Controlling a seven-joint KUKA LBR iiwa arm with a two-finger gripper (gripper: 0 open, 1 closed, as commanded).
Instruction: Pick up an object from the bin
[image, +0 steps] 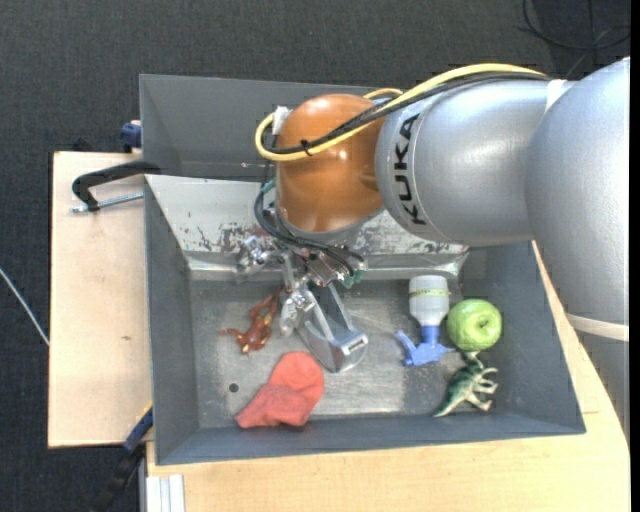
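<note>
Risks closing on bare bin (385, 388) floor, with jaws open and empty just beside brown toy lizard (257, 326), missing it.

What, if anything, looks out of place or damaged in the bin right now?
Nothing spilled or broken. The green dinosaur lies on its side in the near right corner, and the white-and-blue bottle lies flat beside the green apple. The bin's far wall is scuffed.
</note>
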